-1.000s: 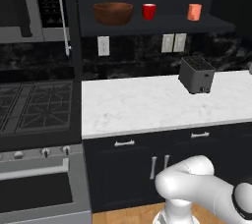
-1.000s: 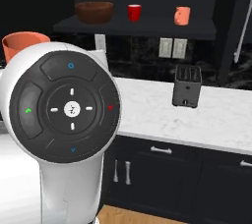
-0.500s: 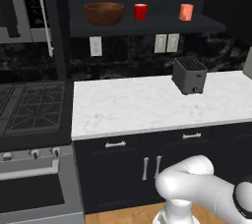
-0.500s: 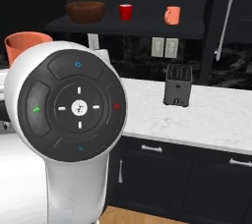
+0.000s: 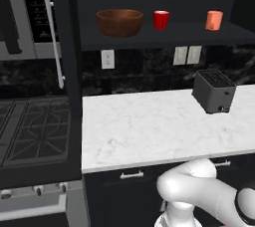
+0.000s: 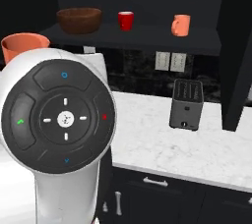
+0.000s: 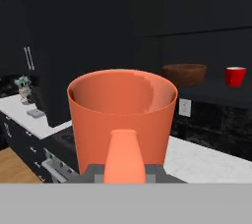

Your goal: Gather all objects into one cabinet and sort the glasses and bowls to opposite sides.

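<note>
In the hand view a salmon-orange cup (image 7: 122,115) stands upright right before the camera, its handle toward me, and my gripper (image 7: 125,173) is shut on it. The same cup (image 6: 22,46) peeks out behind my arm's round joint in the right base view. On the open black cabinet's shelf (image 5: 164,39) the brown wooden bowl (image 5: 119,22) sits at the left, a red cup (image 5: 161,20) beside it, and another salmon-orange cup (image 5: 214,20) further right. The hand view also shows the bowl (image 7: 183,74) and the red cup (image 7: 236,76).
The open cabinet door with its silver bar handle (image 5: 52,42) hangs left of the shelf. A black toaster (image 5: 214,91) stands on the white marble counter (image 5: 149,131) below. A stove (image 5: 30,136) lies to the left, and a second dark door (image 6: 236,56) hangs at the right.
The base has moved, so both base views shifted and the shelf now looks larger and nearer. The orange cup stays in my grip.
</note>
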